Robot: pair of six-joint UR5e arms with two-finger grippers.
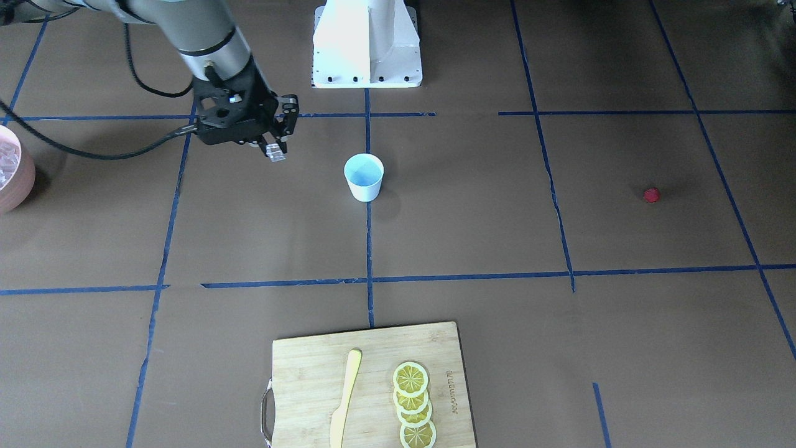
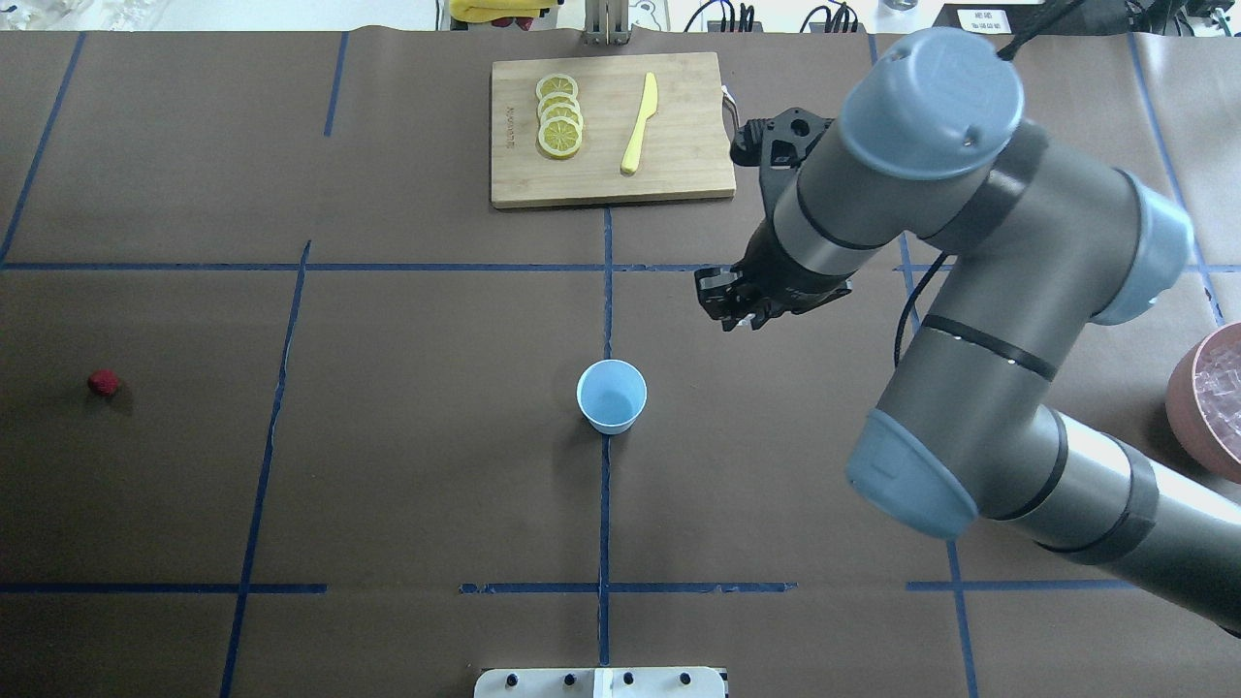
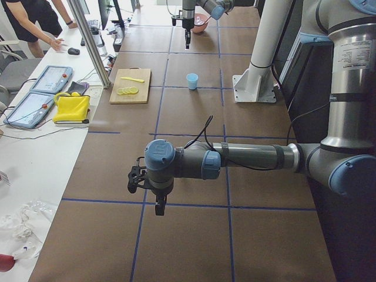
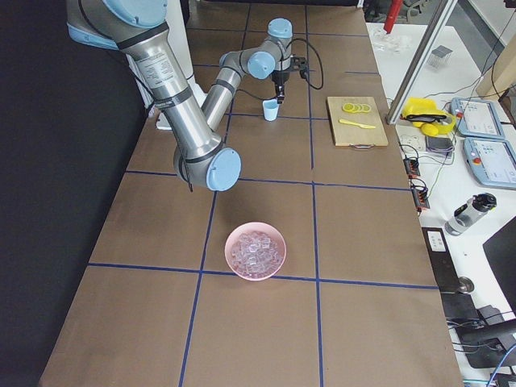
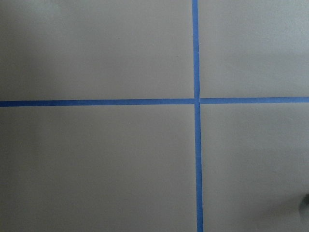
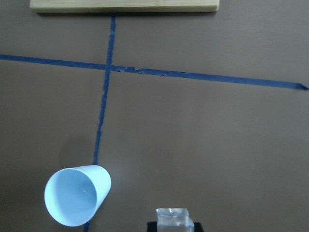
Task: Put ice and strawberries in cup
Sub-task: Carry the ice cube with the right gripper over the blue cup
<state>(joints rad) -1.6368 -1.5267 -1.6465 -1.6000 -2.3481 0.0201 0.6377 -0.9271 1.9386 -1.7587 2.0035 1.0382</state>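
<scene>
Right wrist-mounted view shows the right gripper [image 1: 273,150] clenched on one clear, square ice cube [image 6: 172,217], near the single white tapered cup [image 6: 77,195] and not touching it. One small red strawberry [image 2: 103,382] lies well apart from the cup. Left gripper [image 3: 158,207]: cannot tell its jaws' state.

Count per kind, worktop and robot:
- Cup [image 1: 364,177]: 1.
- Strawberry [image 1: 651,195]: 1.
- Ice cube [image 6: 172,216] in right gripper [image 1: 273,149]: 1.
- Pink bowl [image 4: 255,277]: 1.
- Ice cubes [image 4: 255,248] in bowl: heap, number not countable.
- Cutting board [image 1: 305,373]: 1.
- Lemon slices [image 1: 413,407]: 4.
- Yellow knife [image 1: 345,398]: 1.
- Arms: 2, right arm [image 2: 970,291] and left arm [image 3: 252,157].
- Grippers: 2, counting left gripper [image 3: 159,210].
</scene>
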